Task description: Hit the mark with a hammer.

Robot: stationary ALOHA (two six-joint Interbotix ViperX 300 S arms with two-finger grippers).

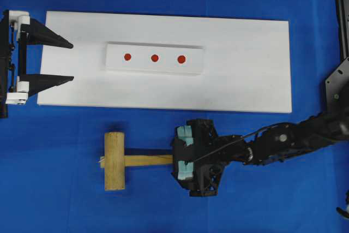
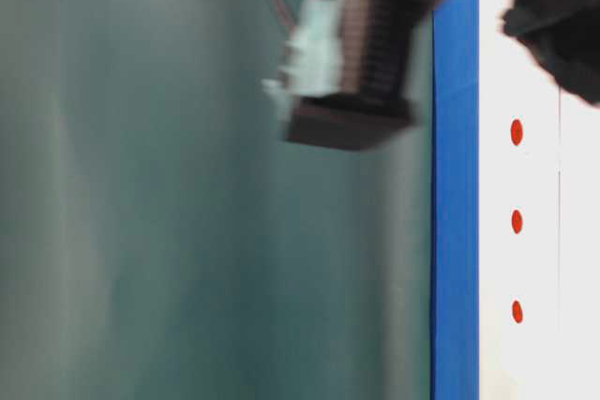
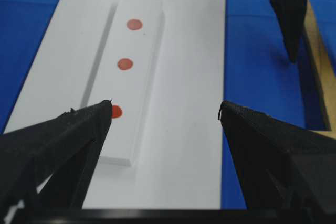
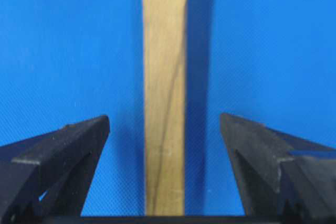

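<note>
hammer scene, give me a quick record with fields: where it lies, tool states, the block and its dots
hammer: wooden mallet lying flat on the blue cloth, below the white board in the overhead view
handle: between the fingers of the right tool, not gripped
right tool: open
left tool: open, at the board's left end, empty
block: white block on the board, three red dots
mark: rightmost dot, untouched

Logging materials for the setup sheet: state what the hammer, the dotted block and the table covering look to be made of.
Hammer: light, unpainted wood; grain lines run along the handle in the right wrist view, matte finish.
Block: smooth, matte white, probably plastic or foam board; the frames leave this open. Its dots, including the mark, look like flat red paint or stickers.
Table covering: blue with a fine woven texture, likely cloth.
</note>
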